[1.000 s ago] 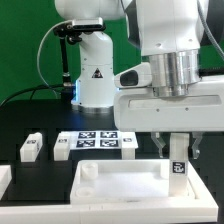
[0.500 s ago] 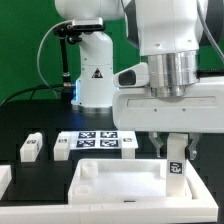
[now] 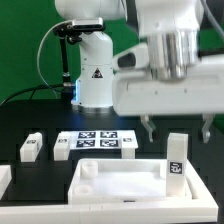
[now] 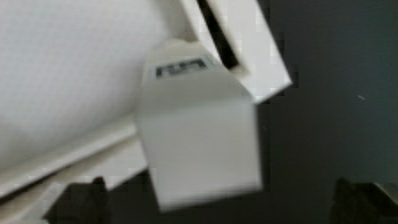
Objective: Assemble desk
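Fingers (image 3: 148, 127) of my gripper (image 3: 177, 131) are spread wide and hold nothing. They hang one on each side of the leg (image 3: 177, 158), with a clear gap on both sides. In the exterior view their tips sit about level with the leg's upper end. In the wrist view the gripper (image 4: 222, 205) shows only as two dark tips at the picture's edge. The leg (image 4: 199, 130) runs between them and touches neither.

That leg stands upright on the top (image 3: 120, 182), at the corner toward four o'clock of the panel in the exterior view. A black-and-white tag (image 3: 177, 169) faces the camera on its lower half. In the wrist view a dark mark sits near the leg's far end, too blurred to read, and the top (image 4: 71, 80) fills the pale area beside it.

The top lies flat on the black table (image 3: 25, 125), at six o'clock in the exterior view. It has a raised rim and a small block at its ten o'clock corner.

Just beyond the top's far edge, toward twelve o'clock from it, lies the marker board (image 3: 98, 142). Two loose legs (image 3: 32, 147) rest on the table toward nine o'clock of that board, side by side and near each other.

Behind the board, at eleven o'clock in the view, stands my arm base (image 3: 95, 80).
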Motion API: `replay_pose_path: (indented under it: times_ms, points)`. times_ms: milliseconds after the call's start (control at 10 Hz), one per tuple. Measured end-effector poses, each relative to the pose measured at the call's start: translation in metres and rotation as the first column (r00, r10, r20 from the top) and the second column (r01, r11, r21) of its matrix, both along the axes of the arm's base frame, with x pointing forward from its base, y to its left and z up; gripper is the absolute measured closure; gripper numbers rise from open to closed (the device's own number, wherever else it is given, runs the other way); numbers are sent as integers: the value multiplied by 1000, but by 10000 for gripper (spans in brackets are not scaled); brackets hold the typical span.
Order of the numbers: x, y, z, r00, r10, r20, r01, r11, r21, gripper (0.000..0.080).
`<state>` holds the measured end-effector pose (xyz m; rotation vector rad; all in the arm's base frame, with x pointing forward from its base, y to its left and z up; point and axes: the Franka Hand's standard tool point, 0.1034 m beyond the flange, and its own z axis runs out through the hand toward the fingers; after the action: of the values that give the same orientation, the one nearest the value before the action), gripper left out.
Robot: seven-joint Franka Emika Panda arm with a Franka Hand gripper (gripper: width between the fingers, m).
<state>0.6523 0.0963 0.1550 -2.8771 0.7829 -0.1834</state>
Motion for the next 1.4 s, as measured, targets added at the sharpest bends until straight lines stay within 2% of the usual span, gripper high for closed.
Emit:
replay_pose_path:
  times_ms: [100,200,700,900,1100,1200,1300,1400]
  points:
    - [1,2,6,1000,2,8,-2,1000,3,153]
    - [0,1,2,1000,2,4,-2,1000,1,153]
    - [-3,0,1,1000,27,8,-27,1000,-3,151]
    - [-32,-5,-5,995,95,-14,-96,995,-16,151]
    - [-67,-12,-29,966,250,-66,-253,967,-31,151]
    - [-78,-14,-41,962,264,-65,-267,963,-41,151]
    - [-81,-12,-47,949,316,-18,-317,946,-73,151]
    - [-83,-13,-47,927,374,-32,-375,924,-73,151]
